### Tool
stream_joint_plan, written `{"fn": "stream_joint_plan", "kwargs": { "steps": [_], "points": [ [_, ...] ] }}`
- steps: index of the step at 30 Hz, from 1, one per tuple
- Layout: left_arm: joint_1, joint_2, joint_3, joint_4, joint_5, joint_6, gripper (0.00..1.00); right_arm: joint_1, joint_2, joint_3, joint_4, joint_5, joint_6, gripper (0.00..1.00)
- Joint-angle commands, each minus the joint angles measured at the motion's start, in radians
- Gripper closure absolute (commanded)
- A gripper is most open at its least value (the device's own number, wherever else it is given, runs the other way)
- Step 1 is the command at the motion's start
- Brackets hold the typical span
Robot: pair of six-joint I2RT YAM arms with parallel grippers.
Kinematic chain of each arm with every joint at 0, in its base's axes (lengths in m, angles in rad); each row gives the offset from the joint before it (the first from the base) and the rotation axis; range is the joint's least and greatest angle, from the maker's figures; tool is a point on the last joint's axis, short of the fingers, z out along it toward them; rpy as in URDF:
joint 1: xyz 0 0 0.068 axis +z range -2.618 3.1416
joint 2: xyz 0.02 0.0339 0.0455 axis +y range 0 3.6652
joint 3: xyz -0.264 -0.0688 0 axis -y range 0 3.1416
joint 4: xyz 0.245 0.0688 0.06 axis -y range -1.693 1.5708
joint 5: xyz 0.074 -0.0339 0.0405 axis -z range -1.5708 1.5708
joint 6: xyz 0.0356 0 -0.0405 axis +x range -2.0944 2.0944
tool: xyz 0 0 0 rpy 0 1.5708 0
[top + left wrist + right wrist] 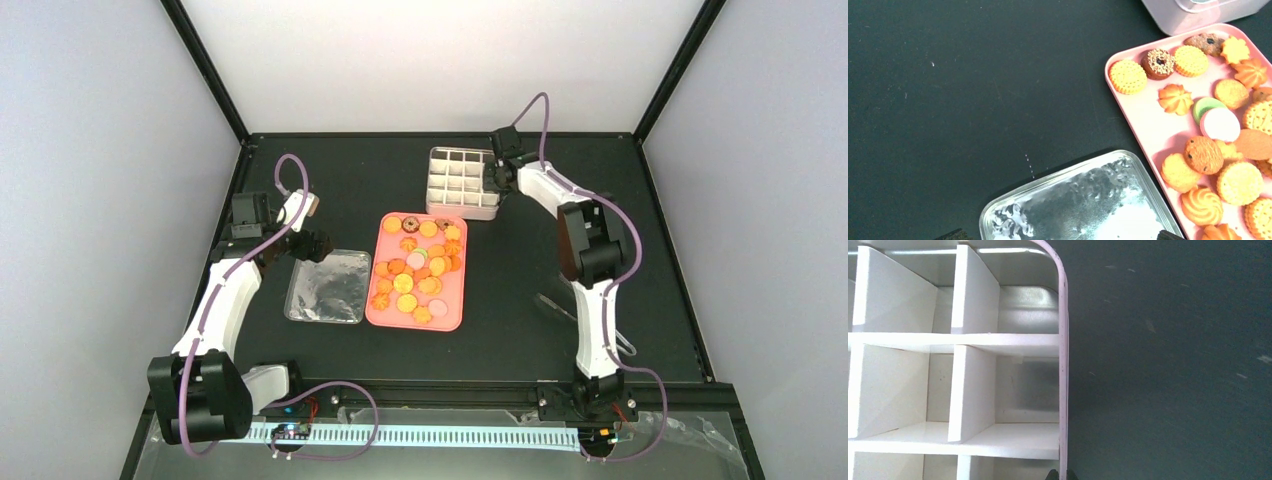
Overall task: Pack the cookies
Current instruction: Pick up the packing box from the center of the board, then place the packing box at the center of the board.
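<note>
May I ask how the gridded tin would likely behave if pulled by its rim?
The gridded tin looks rigid, with straight walls and dividers, so it probably slides whole. Its cells look empty, so likely light; pulled at one edge, it may pivot or tip.

Cookies (pixel 1203 155) are orange-golden (two pink, one green), tray (pixel 1148 120) pink, tin (pixel 1063 365) white-gridded.

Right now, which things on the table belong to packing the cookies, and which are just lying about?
In the job: cookies on the pink tray; gridded tin, its rim pinched by the right fingers; silver tray, probably the tin's lid.
Lying about: thin metal tool, maybe tongs, off to the right.
</note>
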Motion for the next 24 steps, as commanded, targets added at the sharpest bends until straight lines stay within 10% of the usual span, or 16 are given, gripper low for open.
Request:
{"fn": "stream_joint_plan", "kwargs": {
  "steps": [1, 24],
  "points": [
    [0.005, -0.029, 0.033, -0.016, 0.03, 0.023, 0.01, -0.01, -0.149, -0.141, 0.023, 0.066, -0.054, 0.99],
    [-0.022, 0.038, 0.005, 0.027, 0.227, 0.122, 0.01, -0.08, -0.517, -0.56, -0.051, 0.268, -0.02, 0.99]
  ]
}}
